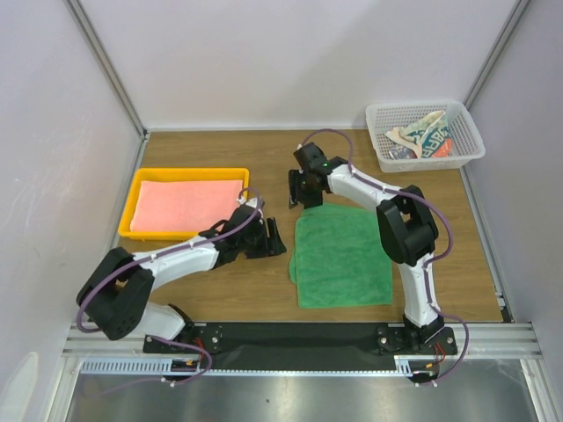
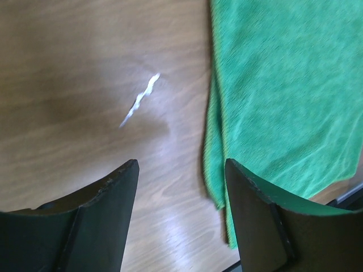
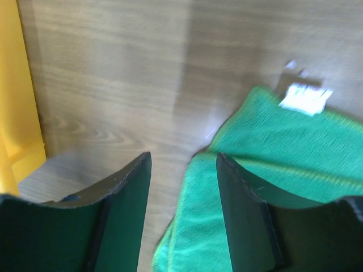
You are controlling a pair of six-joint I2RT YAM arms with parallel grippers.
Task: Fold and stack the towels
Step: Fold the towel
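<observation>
A green towel [image 1: 341,255] lies folded flat on the wooden table, with a white label [image 3: 306,97] at its far corner. The salmon-pink towel [image 1: 187,204] lies flat in the yellow tray [image 1: 141,189]. The patterned towel [image 1: 422,139] sits crumpled in the white mesh basket [image 1: 471,132]. My left gripper [image 1: 278,239] is open just left of the green towel [image 2: 283,96], with bare wood between its fingers [image 2: 113,215]. My right gripper [image 1: 303,199] is open over the green towel's [image 3: 283,153] far left corner and holds nothing.
The yellow tray [image 3: 17,85] stands close on the left of the right gripper [image 3: 184,161]. A white scuff [image 2: 140,100] marks the wood ahead of the left gripper [image 2: 181,170]. White walls enclose the table on three sides.
</observation>
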